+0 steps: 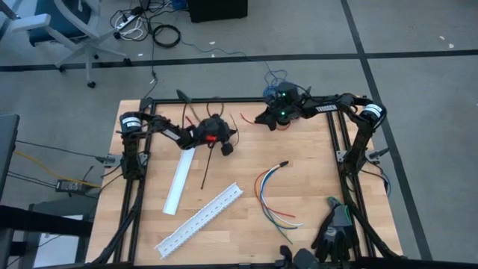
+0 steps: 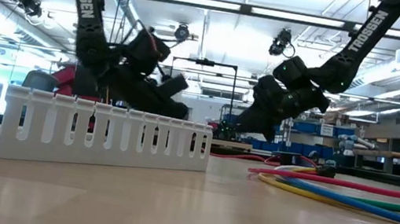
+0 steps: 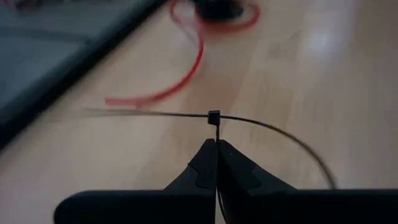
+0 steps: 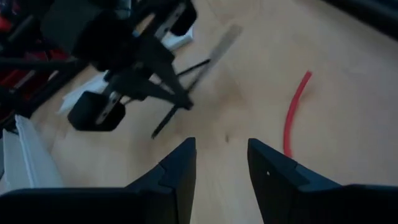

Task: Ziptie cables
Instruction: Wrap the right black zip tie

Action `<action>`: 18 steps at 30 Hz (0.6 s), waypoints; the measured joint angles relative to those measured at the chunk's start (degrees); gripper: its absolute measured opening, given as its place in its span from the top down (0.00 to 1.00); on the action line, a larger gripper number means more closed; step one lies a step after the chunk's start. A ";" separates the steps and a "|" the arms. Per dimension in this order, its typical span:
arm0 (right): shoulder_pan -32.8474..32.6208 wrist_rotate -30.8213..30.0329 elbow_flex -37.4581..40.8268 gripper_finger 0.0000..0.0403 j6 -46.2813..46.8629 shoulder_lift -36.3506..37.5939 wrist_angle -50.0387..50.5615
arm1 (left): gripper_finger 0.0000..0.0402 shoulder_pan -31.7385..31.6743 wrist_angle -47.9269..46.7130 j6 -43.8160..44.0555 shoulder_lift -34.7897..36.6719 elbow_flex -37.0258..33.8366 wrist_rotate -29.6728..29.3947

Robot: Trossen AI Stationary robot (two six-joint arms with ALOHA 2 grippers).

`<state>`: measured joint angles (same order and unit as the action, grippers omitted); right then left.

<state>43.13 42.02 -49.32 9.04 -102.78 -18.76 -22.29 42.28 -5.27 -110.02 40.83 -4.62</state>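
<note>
My left gripper [image 3: 216,142] is shut on a thin black zip tie [image 3: 213,116] over the table's far middle; the high view shows it [image 1: 226,149] too. A black strip [image 1: 206,170] runs from there toward the near edge. My right gripper [image 4: 222,155] stands open and holds nothing at the far side [image 1: 261,118], facing the left gripper. The cables [image 1: 272,196], a bunch of coloured curved wires, lie flat on the table right of centre, apart from both grippers; the low view has them [image 2: 347,193] at its right. My left gripper pinches the zip tie's strip just under its small square head [image 3: 216,129], at the very tips of its two fingers. The fingers slant down from the table's left. The head stands past the fingertips. A stretch of strip crosses through it and bends away in a curve [image 3: 298,144].
A single red wire [image 4: 295,112] lies on the wood near the far edge. A white slotted cable duct [image 1: 200,220] and its flat white cover [image 1: 179,179] lie at the near left. Black gloves [image 1: 336,232] rest at the near right corner.
</note>
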 joint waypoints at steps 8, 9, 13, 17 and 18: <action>-1.50 0.03 0.00 0.67 -0.52 -0.01 0.52 | 0.96 -2.55 -31.23 3.29 0.00 15.16 -0.17; -1.74 0.04 0.00 0.67 -0.80 0.00 0.52 | 0.96 -2.70 -33.80 4.12 0.00 16.77 -0.47; -2.41 0.04 0.00 0.67 -1.25 0.00 0.53 | 0.91 -2.85 -41.67 4.26 0.00 22.13 -0.66; -2.73 0.11 0.00 0.67 -1.27 -0.01 0.52 | 0.82 -2.84 -46.46 4.23 0.04 25.40 -0.17; -2.79 0.09 0.00 0.67 -1.28 -0.01 0.52 | 0.79 -2.83 -47.61 4.26 0.04 25.91 -0.13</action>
<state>40.34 42.11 -49.32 7.76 -102.79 -18.24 -25.12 -5.32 -1.02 -109.97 66.74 -4.76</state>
